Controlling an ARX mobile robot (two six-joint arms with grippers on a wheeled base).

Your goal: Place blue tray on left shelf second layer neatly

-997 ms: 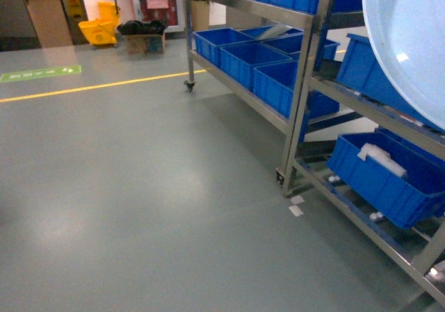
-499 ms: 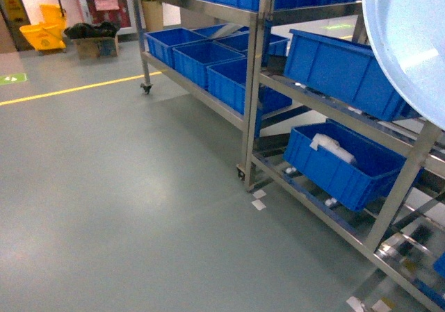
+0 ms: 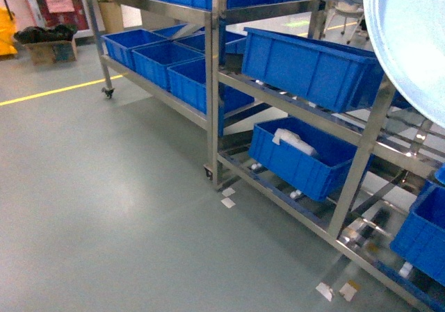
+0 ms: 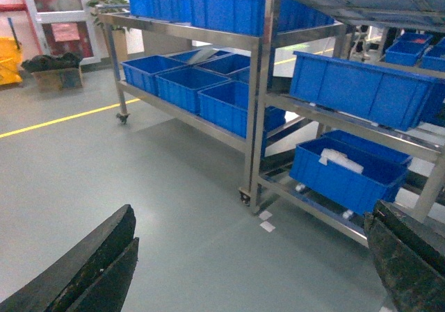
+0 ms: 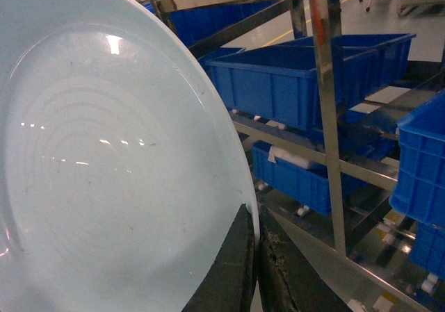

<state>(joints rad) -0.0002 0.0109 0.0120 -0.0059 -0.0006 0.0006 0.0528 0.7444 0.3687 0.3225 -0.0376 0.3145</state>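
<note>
Bright, even overhead light glares off the blue tray [image 5: 104, 159] and grey floor [image 3: 104, 208]; edges slightly soft.

The right pincer [image 5: 256, 270] is clamped on the rim of the blue tray [image 5: 104, 159]; the left pincer [image 4: 250, 270] gapes wide, holding nothing.

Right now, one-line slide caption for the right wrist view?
Right fingers pinch the blue tray by its rim, steel rack with blue crates behind.

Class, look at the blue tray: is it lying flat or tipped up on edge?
Tipped up. The blue tray stands nearly on edge, its inner face toward the wrist camera, with the right gripper pinching its rim from below.
</note>
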